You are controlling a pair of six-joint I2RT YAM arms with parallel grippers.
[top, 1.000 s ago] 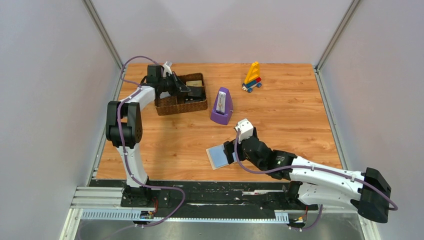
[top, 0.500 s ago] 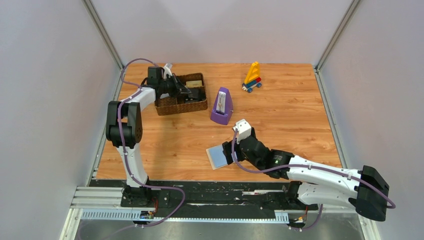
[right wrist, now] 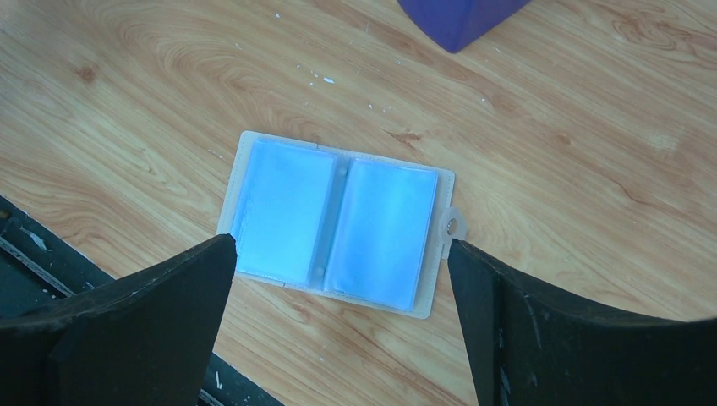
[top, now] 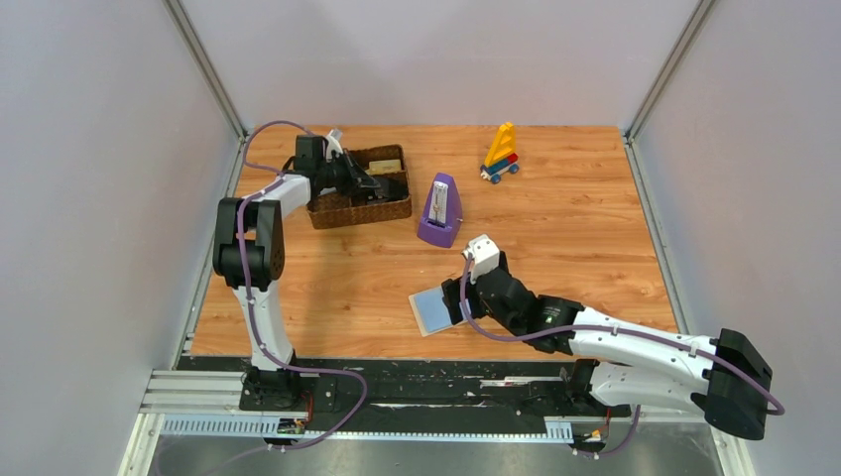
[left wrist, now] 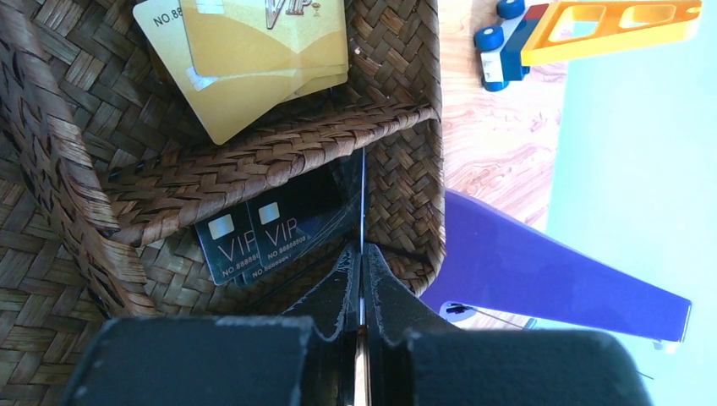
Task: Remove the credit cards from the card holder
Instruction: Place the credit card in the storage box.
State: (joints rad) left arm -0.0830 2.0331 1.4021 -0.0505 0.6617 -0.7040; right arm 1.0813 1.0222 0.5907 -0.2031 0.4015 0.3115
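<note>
The light-blue card holder (top: pixel 433 309) lies open and flat on the table, and both its slots look empty in the right wrist view (right wrist: pixel 338 224). My right gripper (top: pixel 455 301) hovers over it, open, with one jaw on each side of it (right wrist: pixel 340 245). My left gripper (top: pixel 381 183) is inside the brown woven tray (top: pixel 342 211), shut on a thin credit card seen edge-on (left wrist: pixel 361 194). Black cards (left wrist: pixel 262 233) lie in the tray compartment under the gripper (left wrist: pixel 361 251). Tan cards (left wrist: pixel 262 59) lie in the compartment beyond it.
A purple metronome (top: pixel 439 210) stands between the tray and the card holder, close to the tray's right wall (left wrist: pixel 406 169). A toy sailboat on wheels (top: pixel 501 154) sits at the back. The table's black front rail (right wrist: pixel 25 254) runs just beside the holder.
My left gripper has shifted slightly lower within the tray, still shut on the card. My right gripper has stayed almost still over the card holder.
</note>
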